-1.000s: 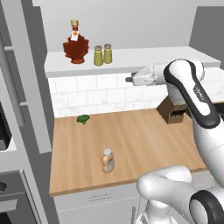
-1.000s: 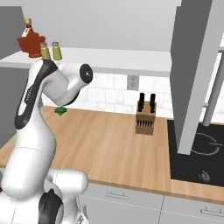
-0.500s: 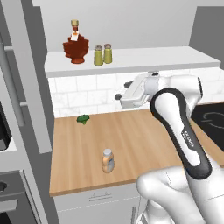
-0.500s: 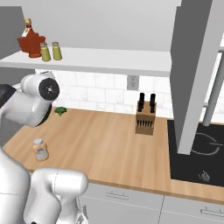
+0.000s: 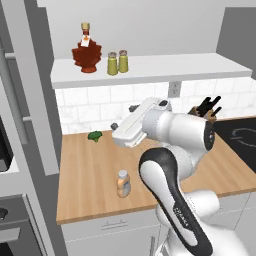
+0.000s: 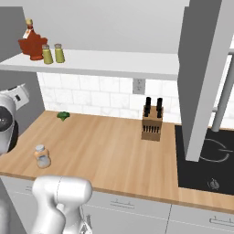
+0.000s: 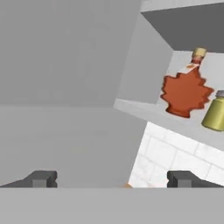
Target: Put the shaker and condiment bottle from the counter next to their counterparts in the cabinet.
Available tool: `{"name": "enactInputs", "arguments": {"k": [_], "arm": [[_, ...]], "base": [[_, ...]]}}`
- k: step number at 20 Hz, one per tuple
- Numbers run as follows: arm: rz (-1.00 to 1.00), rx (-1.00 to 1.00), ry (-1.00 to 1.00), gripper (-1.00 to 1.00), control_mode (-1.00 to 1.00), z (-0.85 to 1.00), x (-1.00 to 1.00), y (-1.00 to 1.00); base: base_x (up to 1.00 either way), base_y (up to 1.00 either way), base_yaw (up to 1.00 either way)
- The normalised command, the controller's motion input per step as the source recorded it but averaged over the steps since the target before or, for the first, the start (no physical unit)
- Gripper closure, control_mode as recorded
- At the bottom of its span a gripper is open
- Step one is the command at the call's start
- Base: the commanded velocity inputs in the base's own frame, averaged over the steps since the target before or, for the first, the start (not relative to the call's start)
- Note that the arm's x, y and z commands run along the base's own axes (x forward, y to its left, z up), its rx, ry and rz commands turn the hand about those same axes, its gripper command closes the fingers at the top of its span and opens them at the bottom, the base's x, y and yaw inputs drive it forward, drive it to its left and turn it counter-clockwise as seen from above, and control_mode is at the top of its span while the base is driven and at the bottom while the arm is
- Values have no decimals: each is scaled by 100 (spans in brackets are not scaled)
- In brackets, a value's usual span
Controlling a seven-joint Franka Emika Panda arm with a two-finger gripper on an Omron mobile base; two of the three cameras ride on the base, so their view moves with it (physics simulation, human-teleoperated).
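Condiment bottle [image 5: 123, 183]: small rounded bottle with orange-tan contents, pale label and whitish-grey cap; it stands upright on the light-brown wooden plank counter [image 5: 95, 180], near the front edge, well below the shelf and nothing touching it.
Shakers [image 5: 117, 63]: two small olive-yellow cylinders with grey metal caps stand side by side on the long white open cabinet shelf [image 5: 165, 67], just beside the dark-red maple-leaf-shaped bottle with a gold cap [image 5: 87, 51].
Task state: the shaker pair was already on the shelf in the earlier views; the condiment bottle remains on the counter.
Gripper [image 7: 111, 179]: jaws spread to their widest, holding nothing; the hand view looks up toward the shelf's end, with the leaf bottle and one shaker above.
Risk, descent: the arm must swing from shelf height down to the counter; a low or fast approach could knock the small bottle over or off the front edge.
Risk, grasp: a rounded body may slip if gripped off-centre.
Risk, placing: the shelf objects stand close together; a careless set-down could topple a shaker or the leaf bottle.
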Motion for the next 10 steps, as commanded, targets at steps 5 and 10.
{"name": "enactInputs", "arguments": {"k": [5,10], "arm": [[-37,-6,0,-100,-100,-24,-1,23],[-71,-5,0,-100,-100,-47,-5,28]], "base": [[0,0,0],[0,0,0]]}}
